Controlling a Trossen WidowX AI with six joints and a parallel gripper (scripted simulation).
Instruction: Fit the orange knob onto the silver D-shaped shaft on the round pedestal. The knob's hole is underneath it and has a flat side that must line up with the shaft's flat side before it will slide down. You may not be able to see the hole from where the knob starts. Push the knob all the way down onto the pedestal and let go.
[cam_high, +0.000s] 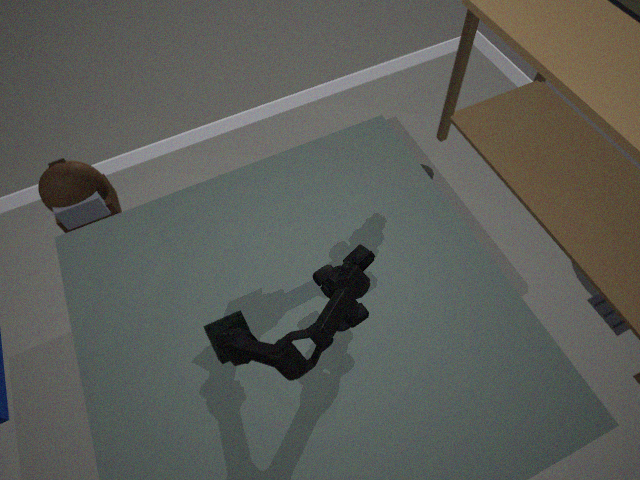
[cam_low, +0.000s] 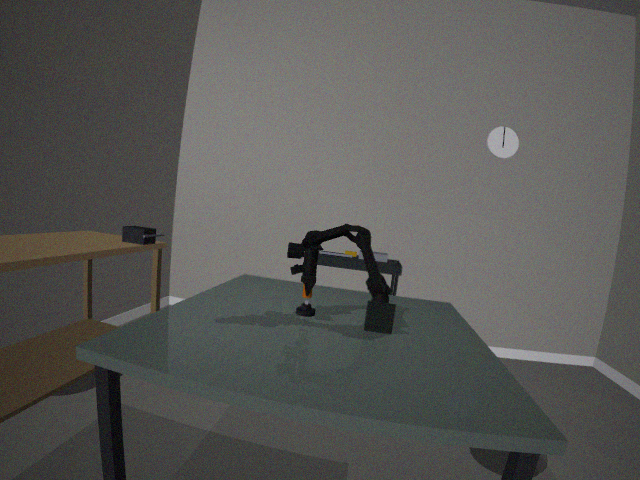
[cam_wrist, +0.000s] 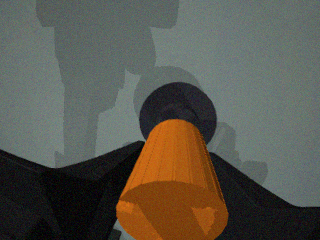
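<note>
The orange knob (cam_low: 304, 295) (cam_wrist: 172, 162) is held between the fingers of my gripper (cam_low: 308, 290) (cam_wrist: 175, 152), which is shut on it. In the wrist view its ribbed side and broad top show; its underside and hole are hidden. The dark round pedestal (cam_low: 305, 311) (cam_wrist: 152, 112) stands on the table below the knob. In the exterior view the silver shaft (cam_low: 307, 302) shows in a small stretch just under the knob. In the wrist view the knob hides the shaft. How the flat sides lie to each other cannot be seen. The top view shows the arm covering knob and pedestal.
The arm's base (cam_high: 227, 335) (cam_low: 379, 316) stands on the greenish table (cam_high: 155, 248) (cam_low: 413, 382). Arm shadows lie across the table. A wooden shelf unit (cam_high: 547, 155) (cam_low: 46, 246) and a brown chair (cam_high: 72, 183) stand beyond the table's edges.
</note>
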